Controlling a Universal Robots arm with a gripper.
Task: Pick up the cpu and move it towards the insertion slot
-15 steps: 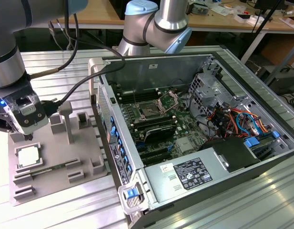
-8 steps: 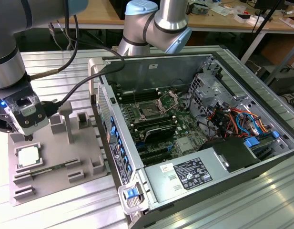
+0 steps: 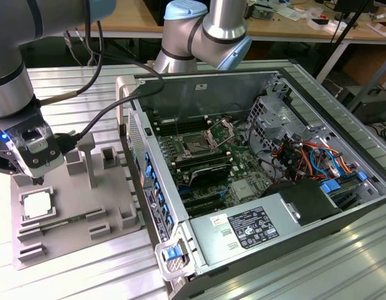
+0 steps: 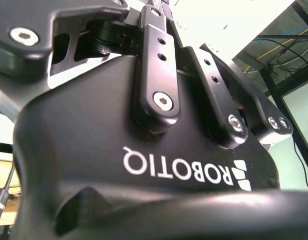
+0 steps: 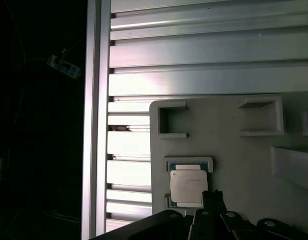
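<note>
The gripper (image 3: 37,179) hangs at the end of the arm, just above the grey tray (image 3: 71,199). Its jaws are closed. In the first wrist view its dark tip (image 5: 212,196) sits at one edge of the cpu (image 5: 188,187). The cpu lies flat in a shallow square pocket near a corner of the tray (image 5: 228,145), silvery top upward. In the exterior view the cpu (image 3: 37,204) is directly under the gripper, with open tray surface around the pocket and bare ribbed aluminium table (image 3: 74,94) past the tray's nearest edges. Raised blocks (image 3: 108,157) and a taller post (image 3: 86,159) stand on the tray on the side towards the open computer case (image 3: 139,134), whose upright wall rises just beside the tray. The insertion slot (image 3: 196,146) is well apart from the tray, deep inside the case on the green board. It is a dark square in a shiny frame, with its bracket (image 3: 221,132) tipped up beside it. A black cable (image 3: 99,119) runs from the gripper's body up over the tray towards the case wall.
</note>
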